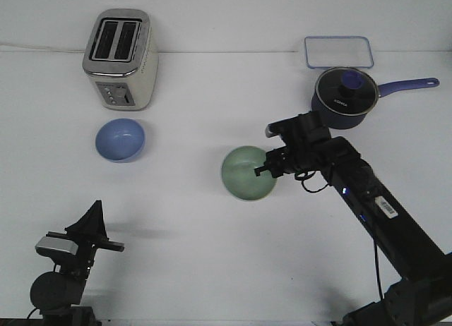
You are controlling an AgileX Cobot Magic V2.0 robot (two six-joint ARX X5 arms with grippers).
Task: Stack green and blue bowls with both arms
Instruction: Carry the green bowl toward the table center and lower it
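The right gripper [263, 169] is at the green bowl's [244, 175] rim mid-table (its fingertips hard to make out, so whether it is shut on the rim can't be told). The left gripper [95, 220] may be open or shut, it's unclear which. The blue bowl [120, 139] sits beside the toaster [120, 58]. The saucepan [344, 97] lid's lettering is unreadable.

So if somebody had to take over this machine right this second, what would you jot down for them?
Right end effector: at the green bowl's right rim; whether it is shut on the rim cannot be told from here.
Left end effector: near the table's front edge, holding nothing; open or shut unclear.
Blue bowl: alone in front of the toaster, untouched.
Done: right arm has reached the green bowl.
Left: bring the two bowls together, stack one in the other.
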